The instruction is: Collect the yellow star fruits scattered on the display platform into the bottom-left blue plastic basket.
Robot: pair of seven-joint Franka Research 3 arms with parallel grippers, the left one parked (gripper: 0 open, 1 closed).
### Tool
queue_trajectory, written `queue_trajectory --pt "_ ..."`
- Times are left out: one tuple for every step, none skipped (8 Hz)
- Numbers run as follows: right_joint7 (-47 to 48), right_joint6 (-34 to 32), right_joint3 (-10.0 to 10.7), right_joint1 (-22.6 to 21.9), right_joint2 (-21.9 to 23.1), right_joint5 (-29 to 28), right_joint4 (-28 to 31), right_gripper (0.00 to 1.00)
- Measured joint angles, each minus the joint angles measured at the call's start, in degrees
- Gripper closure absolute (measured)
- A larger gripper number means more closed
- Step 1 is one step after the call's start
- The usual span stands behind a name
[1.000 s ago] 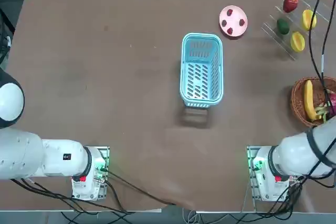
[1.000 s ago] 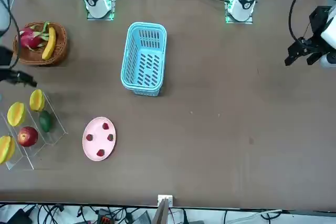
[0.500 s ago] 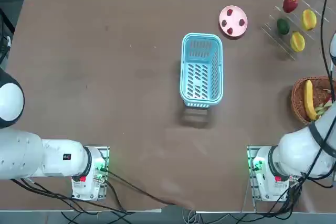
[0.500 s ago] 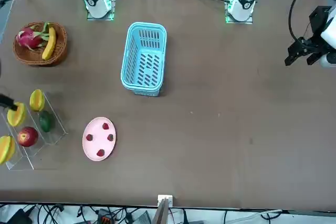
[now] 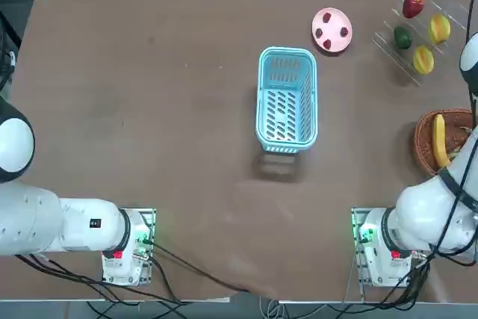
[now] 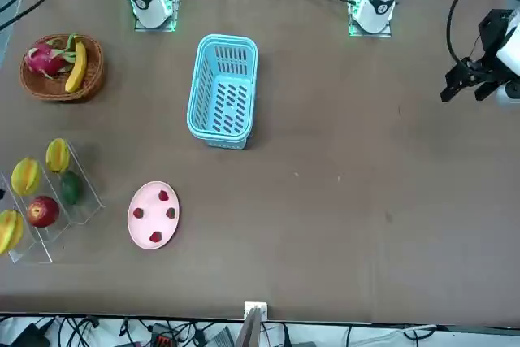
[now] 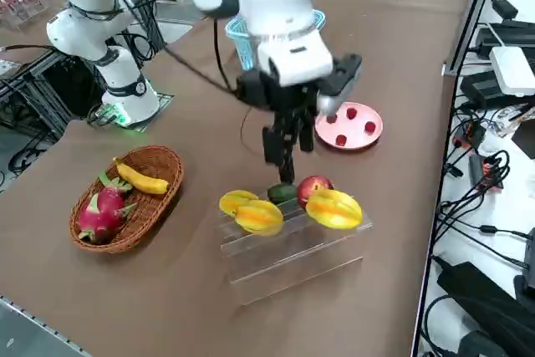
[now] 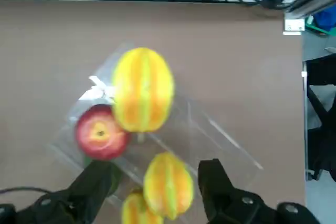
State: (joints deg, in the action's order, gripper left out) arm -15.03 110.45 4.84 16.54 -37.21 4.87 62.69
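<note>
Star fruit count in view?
3 star fruits, all on the clear rack: far end, middle, and end nearest the wicker basket.

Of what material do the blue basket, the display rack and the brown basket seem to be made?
Blue basket: likely molded plastic, smooth, slotted walls. Display rack: see-through, glossy, probably acrylic. Brown basket: apparently wicker, visibly woven.

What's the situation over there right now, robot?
Right gripper open, above the clear rack. Three yellow star fruits on the rack, none in the blue basket. Red apple and green fruit sit among them.
</note>
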Motion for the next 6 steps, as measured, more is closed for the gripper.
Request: queue_trajectory --pt "-0.7 1.3 -0.1 1.4 -1.0 0.0 -0.2 0.00" --pt "-1.3 2.2 -0.3 2.3 -1.8 -0.2 -0.2 0.00" --pt "-1.4 3.5 -0.7 2.6 -2.5 -0.3 -0.4 0.00" --pt "-1.4 4.6 -1.6 2.6 -3.1 -0.3 -0.6 0.00" --pt "-1.4 5.1 -2.7 2.6 -3.8 -0.5 -1.0 0.00" --pt "-1.4 5.5 -3.4 2.8 -4.6 -1.6 -1.4 0.00"
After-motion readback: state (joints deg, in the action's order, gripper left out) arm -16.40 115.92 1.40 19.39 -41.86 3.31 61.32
